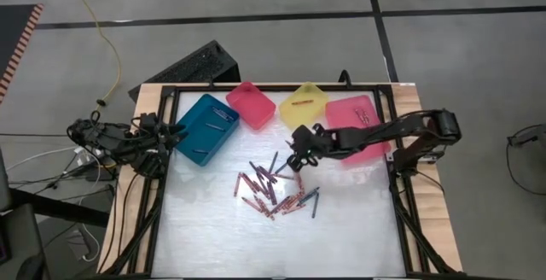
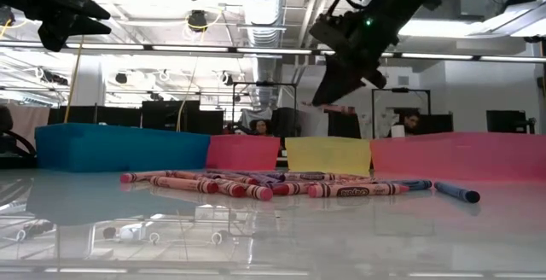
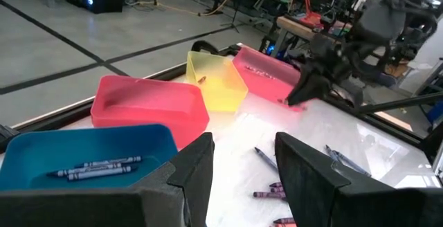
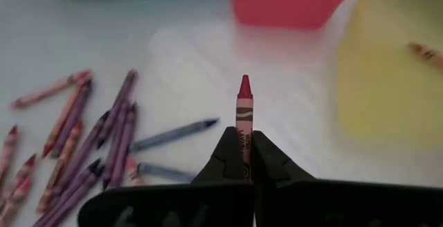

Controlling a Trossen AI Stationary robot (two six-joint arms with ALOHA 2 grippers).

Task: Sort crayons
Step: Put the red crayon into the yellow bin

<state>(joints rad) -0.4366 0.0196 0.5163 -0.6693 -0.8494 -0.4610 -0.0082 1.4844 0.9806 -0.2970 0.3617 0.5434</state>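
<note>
Several crayons, red, pink, purple and blue-grey, lie scattered flat on the white table top, also seen in the low view. My right gripper hangs above the table just beyond the pile, near the yellow bin, shut on one red crayon. My left gripper waits open at the table's left edge, beside the teal bin. Along the far edge stand a small pink bin, a yellow bin and a larger pink bin. My right gripper pinches the red crayon's blunt end between its two fingertips. The crayon lies along the fingers and its pointed tip sticks out ahead of them. The fingers slant down from the table's right side, and the crayon is lifted clear of the table.
The teal bin holds a few blue-grey crayons; the yellow bin holds one, and the large pink bin some too. A dark frame borders the table. People sit at desks in the room behind.
</note>
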